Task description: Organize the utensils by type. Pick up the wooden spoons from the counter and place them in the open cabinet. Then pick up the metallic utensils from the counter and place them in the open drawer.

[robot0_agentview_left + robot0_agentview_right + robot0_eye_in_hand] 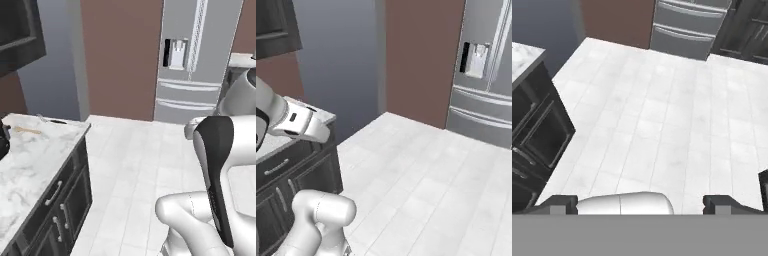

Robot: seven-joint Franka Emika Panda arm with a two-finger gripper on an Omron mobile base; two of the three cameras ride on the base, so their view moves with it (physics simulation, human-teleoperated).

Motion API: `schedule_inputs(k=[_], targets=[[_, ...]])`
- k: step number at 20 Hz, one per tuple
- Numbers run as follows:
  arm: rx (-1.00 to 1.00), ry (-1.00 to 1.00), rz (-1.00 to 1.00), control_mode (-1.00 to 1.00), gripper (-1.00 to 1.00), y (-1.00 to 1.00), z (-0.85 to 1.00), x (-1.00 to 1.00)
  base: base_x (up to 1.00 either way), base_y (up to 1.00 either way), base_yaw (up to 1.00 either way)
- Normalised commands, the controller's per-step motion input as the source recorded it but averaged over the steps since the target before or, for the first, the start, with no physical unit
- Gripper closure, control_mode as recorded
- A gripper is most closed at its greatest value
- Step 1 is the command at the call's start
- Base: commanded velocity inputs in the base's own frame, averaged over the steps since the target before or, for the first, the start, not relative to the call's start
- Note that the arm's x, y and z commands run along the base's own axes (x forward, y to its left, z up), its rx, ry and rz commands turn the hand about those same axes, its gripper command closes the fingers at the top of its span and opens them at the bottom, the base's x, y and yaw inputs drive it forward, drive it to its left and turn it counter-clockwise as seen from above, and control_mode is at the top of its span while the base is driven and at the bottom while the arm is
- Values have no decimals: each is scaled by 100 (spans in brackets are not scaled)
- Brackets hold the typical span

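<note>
1. Your tool (640,202) stands wide and carries nothing; in the hand view its dark fingertips (559,202) sit at 7 and 5 o'clock over the pale floor tiles (657,115).
2. The worktop (30,160), white marble-look with grey veins, lies at 9 o'clock in the left base view.
3. On its far end rests the wooden spoon (27,130), slim and tan, with a dark-handled metallic utensil (52,120) just beyond it.
4. Judging by this, nothing is sorted yet: you have both the spoon and the metal pieces left to move.
5. A steel-grey fridge (192,60) stands at 1 o'clock.
</note>
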Motion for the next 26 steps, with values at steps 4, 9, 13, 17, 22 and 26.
schedule_inputs(k=[4,9,13,17,22,26], targets=[[0,0,0,100,-100,0,0,0,7,0,100],[0,0,0,100,-100,0,0,0,1,0,95],[0,0,0,100,-100,0,0,0,14,6,22],[0,0,0,100,-100,0,0,0,3,12,0],[0,0,0,100,-100,0,0,0,40,0,26],[0,0,0,100,-100,0,0,0,75,-15,70]])
